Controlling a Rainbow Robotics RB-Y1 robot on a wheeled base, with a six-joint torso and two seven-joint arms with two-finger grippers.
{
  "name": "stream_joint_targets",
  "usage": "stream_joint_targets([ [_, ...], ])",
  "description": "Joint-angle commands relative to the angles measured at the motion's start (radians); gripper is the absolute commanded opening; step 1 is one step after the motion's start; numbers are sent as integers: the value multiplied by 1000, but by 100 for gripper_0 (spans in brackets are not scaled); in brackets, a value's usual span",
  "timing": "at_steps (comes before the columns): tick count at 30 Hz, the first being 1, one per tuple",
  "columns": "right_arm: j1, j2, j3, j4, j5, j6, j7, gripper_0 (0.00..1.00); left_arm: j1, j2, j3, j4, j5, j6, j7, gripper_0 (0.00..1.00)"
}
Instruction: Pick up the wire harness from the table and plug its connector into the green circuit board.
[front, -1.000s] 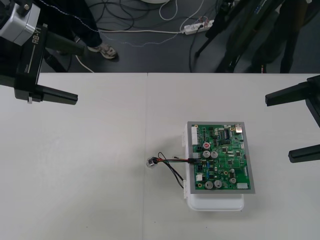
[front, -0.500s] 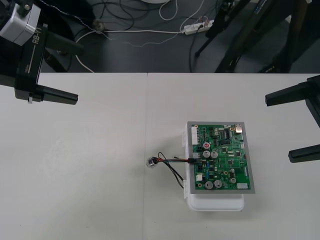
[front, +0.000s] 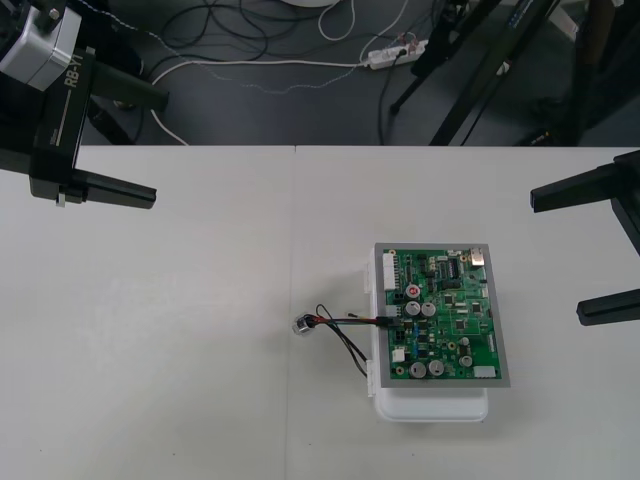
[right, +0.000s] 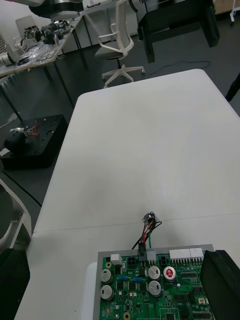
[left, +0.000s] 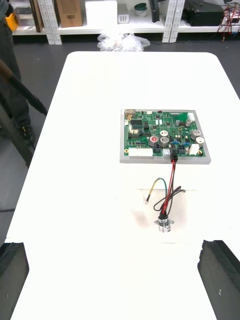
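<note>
Plug (front: 384, 322), small black, of red-black-green wire harness (front: 350, 321) unchanged in green circuit board (front: 450, 325); left pincer (front: 160, 147) and right pincer (front: 556, 255) stay parked, spread; looks done.

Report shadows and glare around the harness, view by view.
Front view: even light, no glare on the table. Left wrist view: soft shadow under the socket, none hiding the wires. Right wrist view: no glare on the plug.

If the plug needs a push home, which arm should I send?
Left gripper, probably: the plug sits at the board's left edge, wires trailing leftward; the right gripper would reach across the board.
</note>
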Motion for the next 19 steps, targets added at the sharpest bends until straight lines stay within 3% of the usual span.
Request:
stream_joint_targets([
  [1, -27, 11, 1, -23, -10, -5, 28, 100, 9, -12, 31, -10, -4, 43, -57, 100],
  [19, -27, 11, 1, -23, -10, -5, 28, 100, 9, -12, 31, -10, -4, 43, -57, 100],
])
